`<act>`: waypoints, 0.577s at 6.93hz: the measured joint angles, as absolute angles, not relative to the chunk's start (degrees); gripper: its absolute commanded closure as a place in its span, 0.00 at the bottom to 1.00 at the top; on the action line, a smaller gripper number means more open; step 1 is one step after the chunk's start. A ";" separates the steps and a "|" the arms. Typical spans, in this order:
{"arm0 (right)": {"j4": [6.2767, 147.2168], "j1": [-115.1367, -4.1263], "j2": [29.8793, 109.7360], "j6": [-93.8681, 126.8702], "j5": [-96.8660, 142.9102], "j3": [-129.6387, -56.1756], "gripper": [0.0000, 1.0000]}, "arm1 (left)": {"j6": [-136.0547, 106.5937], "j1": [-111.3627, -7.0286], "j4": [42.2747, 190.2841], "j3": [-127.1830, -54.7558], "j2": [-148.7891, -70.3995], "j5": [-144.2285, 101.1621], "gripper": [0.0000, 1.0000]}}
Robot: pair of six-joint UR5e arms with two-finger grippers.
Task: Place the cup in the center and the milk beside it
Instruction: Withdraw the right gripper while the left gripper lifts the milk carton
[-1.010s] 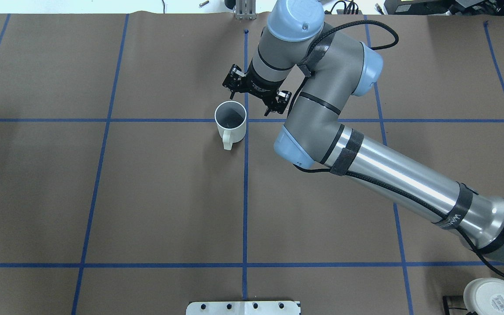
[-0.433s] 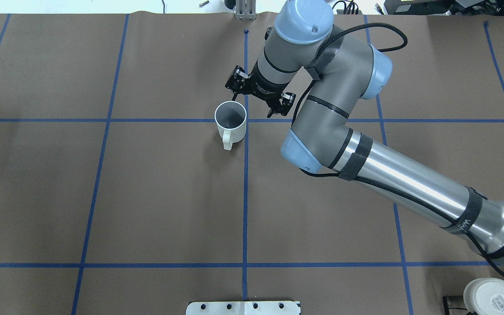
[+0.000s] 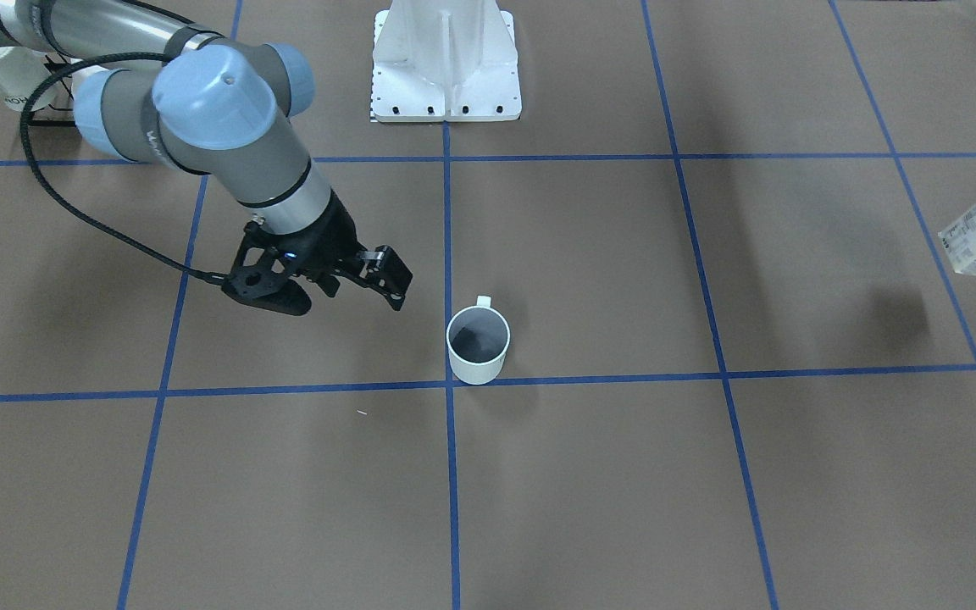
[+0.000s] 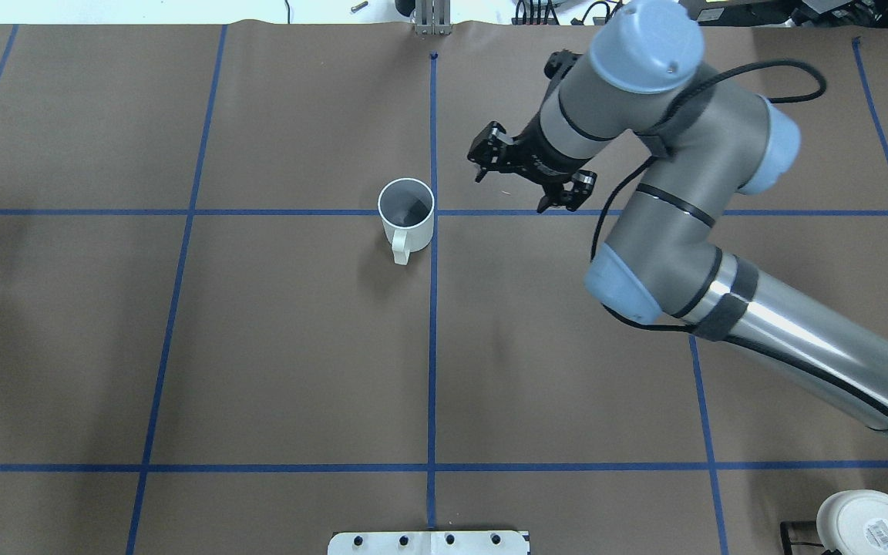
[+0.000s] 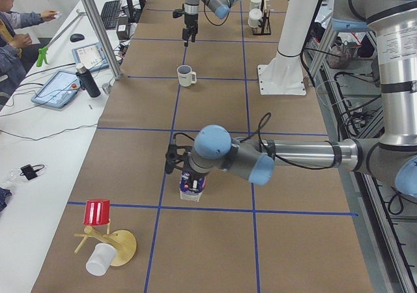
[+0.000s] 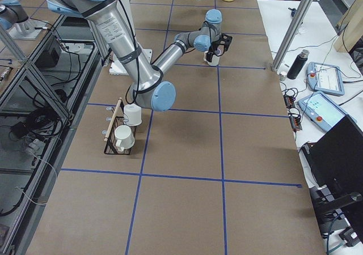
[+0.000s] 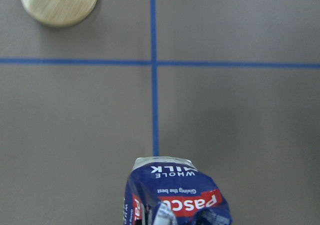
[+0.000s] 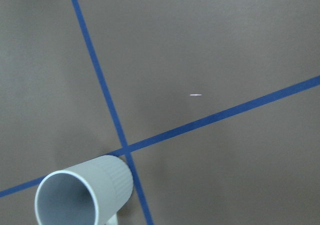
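The left gripper [image 5: 186, 169] meets the milk [image 5: 193, 183] at the tabletop's [image 5: 293, 241] left end; it is closed on it. Beyond, the cup [image 4: 406, 212] stands central, with the right gripper [image 4: 525, 179] wide and empty at its 3 o'clock, seen from overhead. A weak hold could drop the milk mid-carry.

right arm [image 4: 798, 351]: brushed-silver tube, matte grey joint housings | rounded pale-blue joint caps [image 4: 648, 35] (one small screw dot on the top one) | black braided cable [image 4: 787, 73], bound by black straps [image 4: 724, 317] | right black two-finger gripper [image 4: 511, 193] | left arm [image 5: 306, 153]: same silver, grey and pale blue
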State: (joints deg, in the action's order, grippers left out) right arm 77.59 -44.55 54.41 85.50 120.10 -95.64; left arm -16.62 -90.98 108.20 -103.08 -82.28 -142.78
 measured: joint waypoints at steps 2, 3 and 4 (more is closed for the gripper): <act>77.68 -51.47 62.25 76.14 124.30 -99.40 0.00 | -27.22 -84.65 97.78 -103.19 -97.72 -141.15 1.00; 77.69 -55.17 65.48 69.92 126.41 -99.77 0.00 | -35.87 -78.97 95.98 -103.08 -104.27 -138.49 1.00; 77.68 -58.37 69.05 62.48 127.49 -99.70 0.00 | -45.06 -71.27 93.85 -102.51 -111.23 -133.99 1.00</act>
